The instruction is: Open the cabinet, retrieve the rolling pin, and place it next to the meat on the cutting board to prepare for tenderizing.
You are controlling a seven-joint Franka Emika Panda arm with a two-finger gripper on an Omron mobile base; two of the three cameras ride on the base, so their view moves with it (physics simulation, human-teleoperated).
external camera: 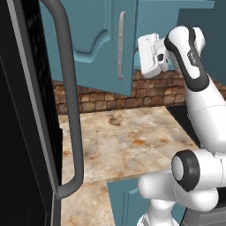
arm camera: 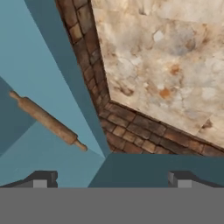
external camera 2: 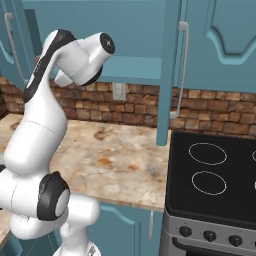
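My gripper (arm camera: 109, 179) stands with its jaws spread wide and nothing between them; my fingertips (arm camera: 41, 178) frame the front edge of the cabinet's shelf. Just ahead on that teal shelf lies the rolling pin (arm camera: 48, 121), slantwise and a little to one side of my line, untouched. From behind, my hand sits raised at the opening of the cabinet (external camera: 92, 39), beside its swung-open door. So I judge the opening step done and the retrieval not yet begun: I have to reach in, close on the pin, lift it out and carry it to the cutting board and meat, neither of which I can place from here. Below me runs the marbled counter (external camera 2: 115, 155) against a brick backsplash (external camera 2: 135, 107), with the black stove (external camera 2: 212, 175) to my right. The open door edge (external camera 2: 167, 75) hangs close to my withdrawal path, and a black appliance with a thick grey handle (external camera: 70, 97) stands to my left.
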